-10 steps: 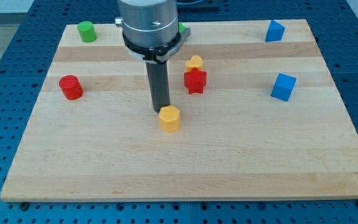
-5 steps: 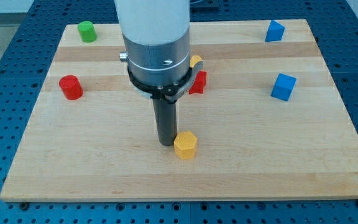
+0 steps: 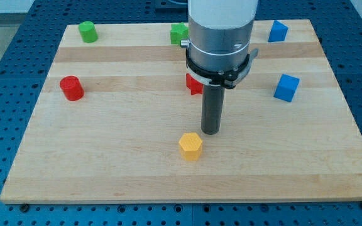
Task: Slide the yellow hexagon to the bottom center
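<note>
Item: yellow hexagon point(image 3: 191, 145), on counter point(image 3: 105, 157), low centre, short of bottom edge. Tip point(image 3: 210, 131) up-right of hexagon, near, apart, no contact. No pincer fitted: bare rod, holds nothing. Judgement: tip must get above hexagon to push downward.

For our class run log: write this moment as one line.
my tip: above-right of yellow hexagon, apart | hexagon: bottom center | red cylinder: left
</note>
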Available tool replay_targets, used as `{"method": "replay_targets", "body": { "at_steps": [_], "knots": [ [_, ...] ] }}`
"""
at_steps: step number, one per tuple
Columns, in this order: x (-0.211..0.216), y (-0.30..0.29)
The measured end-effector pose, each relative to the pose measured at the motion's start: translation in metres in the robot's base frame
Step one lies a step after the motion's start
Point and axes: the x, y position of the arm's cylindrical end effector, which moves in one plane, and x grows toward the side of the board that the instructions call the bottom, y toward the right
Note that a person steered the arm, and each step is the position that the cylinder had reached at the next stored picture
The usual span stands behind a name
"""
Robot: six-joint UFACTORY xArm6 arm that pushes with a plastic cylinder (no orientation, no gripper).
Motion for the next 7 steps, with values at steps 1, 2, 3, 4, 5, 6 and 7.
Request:
{"method": "replay_targets", "body": {
  "at_steps": [1, 2, 3, 4, 5, 6, 7],
  "knots": [
    [0.004, -0.012],
    [0.014, -0.028],
    [0.025, -0.036],
    [0.034, -0.039],
    [0.045, -0.039],
    [0.045, -0.039],
    [0.028, -0.038]
  ]
}}
